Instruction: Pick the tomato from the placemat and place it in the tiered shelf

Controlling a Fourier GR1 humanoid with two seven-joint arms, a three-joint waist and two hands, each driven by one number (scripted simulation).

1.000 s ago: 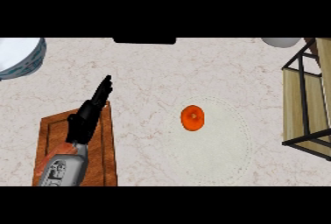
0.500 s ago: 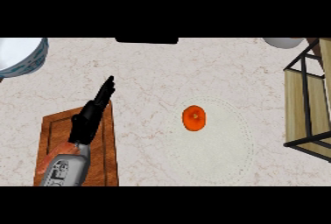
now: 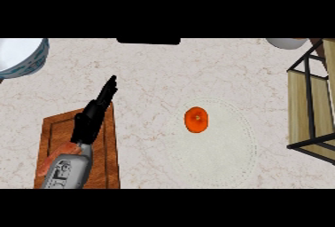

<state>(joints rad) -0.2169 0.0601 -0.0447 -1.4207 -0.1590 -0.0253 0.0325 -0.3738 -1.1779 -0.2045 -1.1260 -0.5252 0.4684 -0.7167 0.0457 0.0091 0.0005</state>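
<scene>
the tiered shelf (image 3: 313, 113) runs off the right edge, so only its black frame and part of two wooden levels show. a bowl (image 3: 20, 56) at the upper left is cut by the left edge and the top. a white dish (image 3: 286, 42) at the upper right is cropped to a sliver. a dark object (image 3: 148, 41) at the top middle shows only its lower strip; what it is cannot be told. the wooden board (image 3: 108, 155) is cut by the bottom edge and partly hidden under the left forearm. the right hand is out of sight.
</scene>
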